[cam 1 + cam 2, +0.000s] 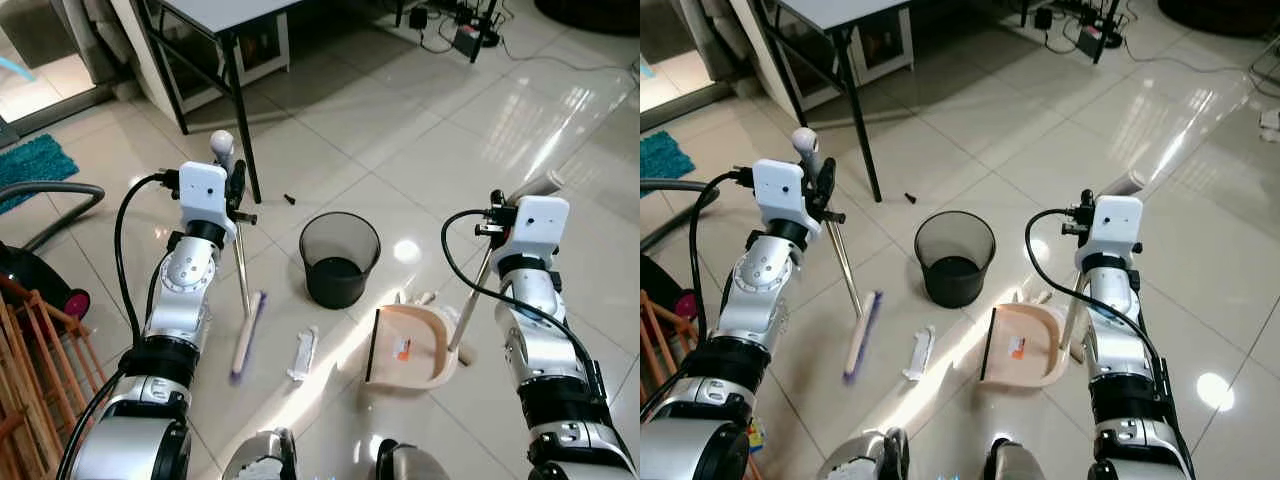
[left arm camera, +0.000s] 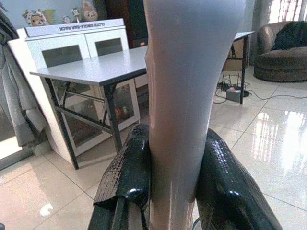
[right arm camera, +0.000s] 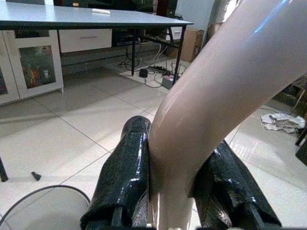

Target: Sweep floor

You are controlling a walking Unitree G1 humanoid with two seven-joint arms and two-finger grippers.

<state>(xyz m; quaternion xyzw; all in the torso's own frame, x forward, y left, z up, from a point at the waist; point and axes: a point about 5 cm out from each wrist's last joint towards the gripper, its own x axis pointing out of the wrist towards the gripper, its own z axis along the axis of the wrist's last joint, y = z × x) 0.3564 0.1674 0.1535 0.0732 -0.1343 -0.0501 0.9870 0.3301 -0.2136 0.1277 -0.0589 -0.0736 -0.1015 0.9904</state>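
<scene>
While the left gripper (image 2: 175, 184) clamps the broom (image 1: 243, 305) and the right gripper (image 3: 180, 187) the dustpan (image 1: 410, 347), a wrapper (image 1: 303, 353) lies unswept.

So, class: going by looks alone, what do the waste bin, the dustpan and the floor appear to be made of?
Waste bin: probably black metal mesh, since the floor shows faintly through its wall. Dustpan: likely smooth beige plastic, moulded in one piece with a dark front lip. Floor: glossy pale tiles, ceramic or similar, given grout lines and mirror-like glare.
</scene>
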